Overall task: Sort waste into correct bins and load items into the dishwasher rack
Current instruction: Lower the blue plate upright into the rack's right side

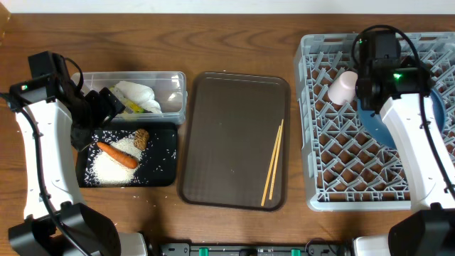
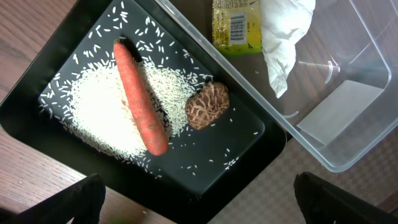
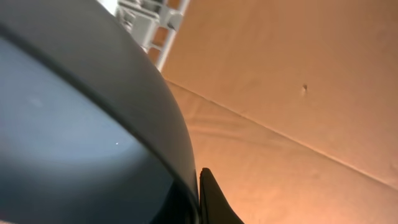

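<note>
Overhead view: large dark-blue plate [image 1: 372,125] stands on edge, tilted, at the right side of the dishwasher rack [image 1: 341,167], partly under the right arm.
Right gripper [image 1: 371,91]: closed on the plate's rim, as I read it. The right wrist view shows one finger [image 3: 214,200] against the rim; the other is hidden behind the plate.
Step in hand (judgement): seating the plate between the rack's pegs.
Doing it well: keep the plate on edge and in line with a peg row. Lower until the bottom rim bears on the lattice and a peg props it. Only then open, and lift straight up so the fingers do not tip the plate.
Pink cup [image 1: 343,87]: in the rack, just beside the right wrist and near the plate; cannot tell whether they touch. Avoid nudging it.
Chopsticks [image 1: 273,162]: side by side on the brown serving tray [image 1: 227,135], not yet loaded.
Left gripper [image 2: 199,211]: fingers wide apart, empty, hovering over the black tray [image 1: 163,153].
Black tray contents: carrot [image 1: 117,154], brown lump [image 1: 141,139], rice [image 1: 114,172].
Clear tub [image 1: 174,96]: holds napkin [image 1: 138,94] and wrapper [image 2: 235,25]; just beside the black tray.
Progress (judgement): waste looks sorted, rack loading is partway.
</note>
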